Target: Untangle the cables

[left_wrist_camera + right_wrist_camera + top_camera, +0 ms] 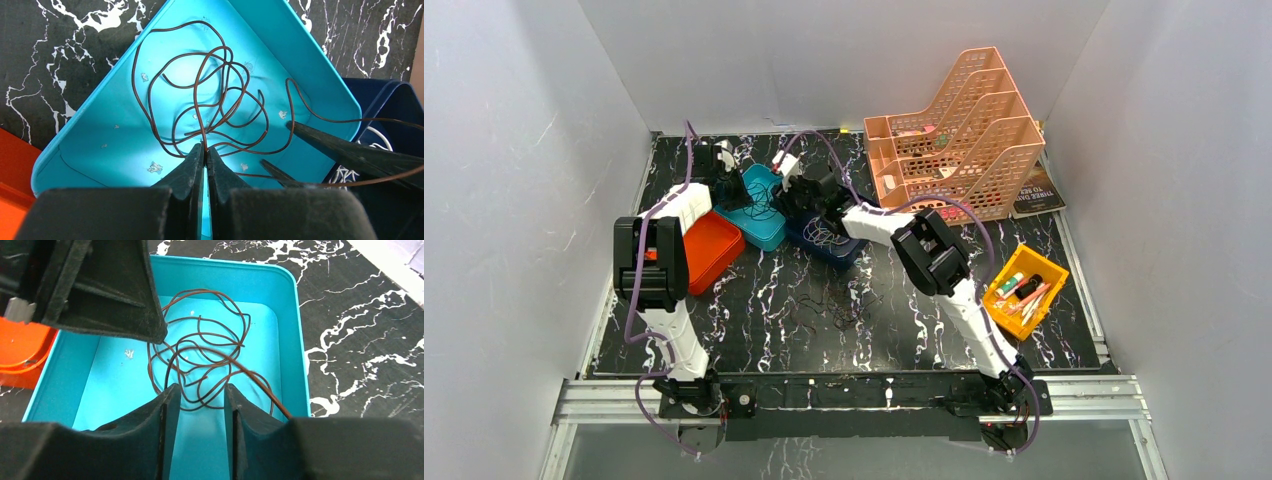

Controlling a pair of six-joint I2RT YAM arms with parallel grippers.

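Left gripper [204, 148], tilted down, pinches the thin looping brown cable [207, 100] over the teal plastic tray [100, 130]; right gripper [201, 389] gapes, empty.

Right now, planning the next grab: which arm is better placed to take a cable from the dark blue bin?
Right, probably: the right end effector is open beside the dark blue bin; the left end effector is shut on the brown cable over the teal tray.
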